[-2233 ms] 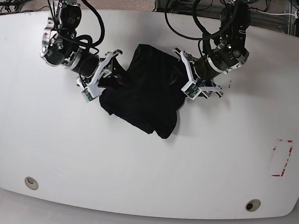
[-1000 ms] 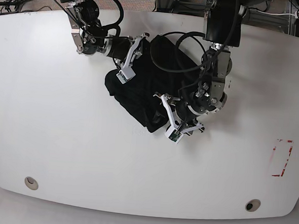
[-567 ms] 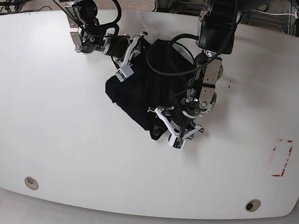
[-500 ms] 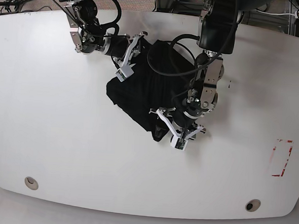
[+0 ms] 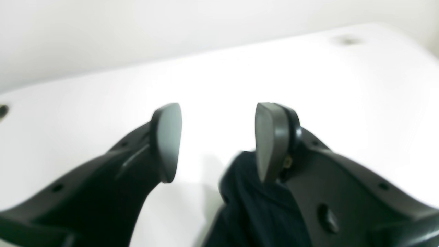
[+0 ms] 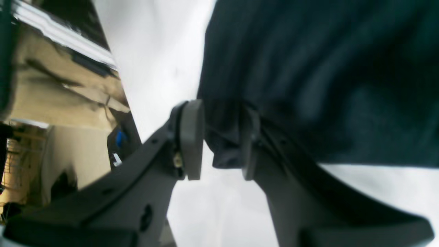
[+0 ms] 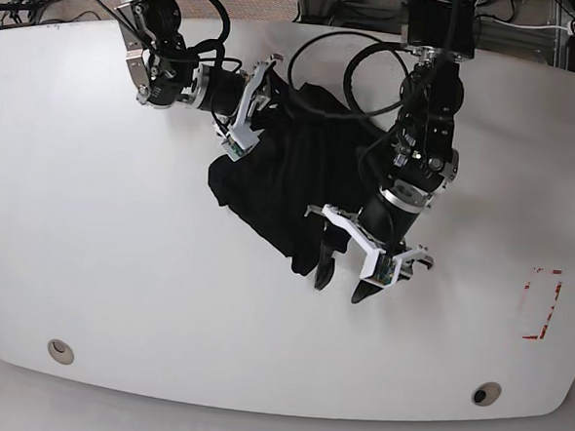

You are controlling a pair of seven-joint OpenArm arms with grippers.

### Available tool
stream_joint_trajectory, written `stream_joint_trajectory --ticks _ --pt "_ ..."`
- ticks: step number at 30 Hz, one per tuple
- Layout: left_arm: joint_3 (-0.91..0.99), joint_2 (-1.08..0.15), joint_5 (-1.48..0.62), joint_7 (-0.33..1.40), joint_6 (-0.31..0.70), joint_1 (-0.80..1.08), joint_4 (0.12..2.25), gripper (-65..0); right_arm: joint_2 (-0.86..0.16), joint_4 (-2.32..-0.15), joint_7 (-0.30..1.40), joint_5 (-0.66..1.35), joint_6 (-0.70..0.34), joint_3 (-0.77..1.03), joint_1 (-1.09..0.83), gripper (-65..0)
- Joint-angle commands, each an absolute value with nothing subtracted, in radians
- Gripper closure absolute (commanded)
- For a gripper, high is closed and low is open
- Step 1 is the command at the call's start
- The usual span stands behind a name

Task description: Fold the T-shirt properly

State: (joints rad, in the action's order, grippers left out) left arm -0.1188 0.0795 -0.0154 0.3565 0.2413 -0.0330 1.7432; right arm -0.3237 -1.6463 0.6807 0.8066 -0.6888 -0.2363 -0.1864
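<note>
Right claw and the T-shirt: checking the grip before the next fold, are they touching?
Touching. The right wrist view shows a bunched edge of the T-shirt between the right claw's fingers, cloth pressed against the far finger.

- The left end effector (image 7: 342, 276) has swung from the T-shirt's (image 7: 289, 191) far right edge down to its near corner, and now sits at the hem with its jaws apart.
- The right end effector (image 7: 243, 115) has moved up to the shirt's far left edge.
- The shirt has shifted and bunched differently, with its near corner now slightly farther left.
</note>
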Motion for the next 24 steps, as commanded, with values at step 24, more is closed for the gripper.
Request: stream_joint_trajectory --ticks 24 --pt "-0.237 0.013 -0.002 0.394 0.236 0.179 1.821 -40.1 -0.394 -1.689 0.667 0.817 -0.698 0.180 -0.277 -17.4"
